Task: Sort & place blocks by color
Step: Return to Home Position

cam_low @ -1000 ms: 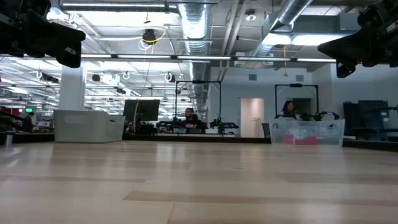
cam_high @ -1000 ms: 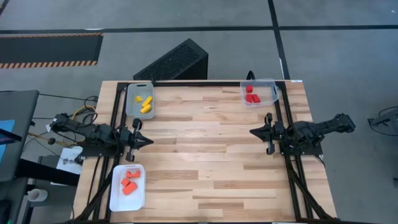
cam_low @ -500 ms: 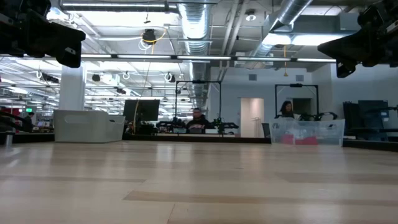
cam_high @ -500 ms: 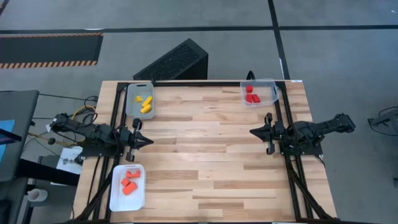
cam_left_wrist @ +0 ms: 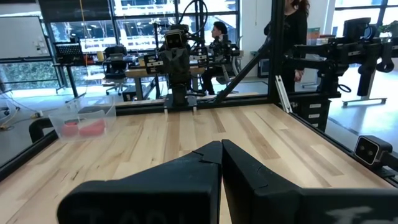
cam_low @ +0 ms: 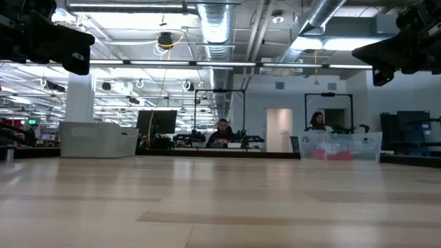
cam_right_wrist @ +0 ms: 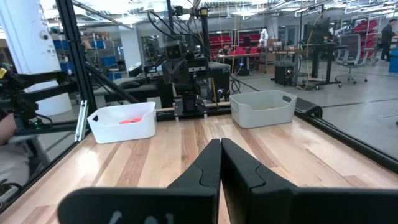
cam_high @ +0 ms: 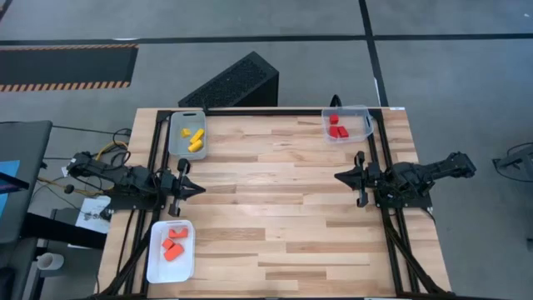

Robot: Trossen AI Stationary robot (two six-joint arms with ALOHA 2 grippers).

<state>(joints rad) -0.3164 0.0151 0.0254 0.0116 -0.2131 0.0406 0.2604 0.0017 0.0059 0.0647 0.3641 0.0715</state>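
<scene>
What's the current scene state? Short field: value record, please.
left gripper: shut, empty, at the table's left edge
right gripper: shut, empty, at the table's right edge
yellow blocks: in the gray bin, far left corner
red blocks: in the clear bin, far right corner
orange blocks: in the white bin, near left corner
loose blocks: none seen on the table

The wooden bench (cam_low: 220, 200) stretches away; a gray tray (cam_low: 98, 140) stands far left, a clear tray (cam_low: 341, 141) holding red blocks (cam_low: 331, 156) far right; a person (cam_low: 222, 131) sits beyond.
</scene>
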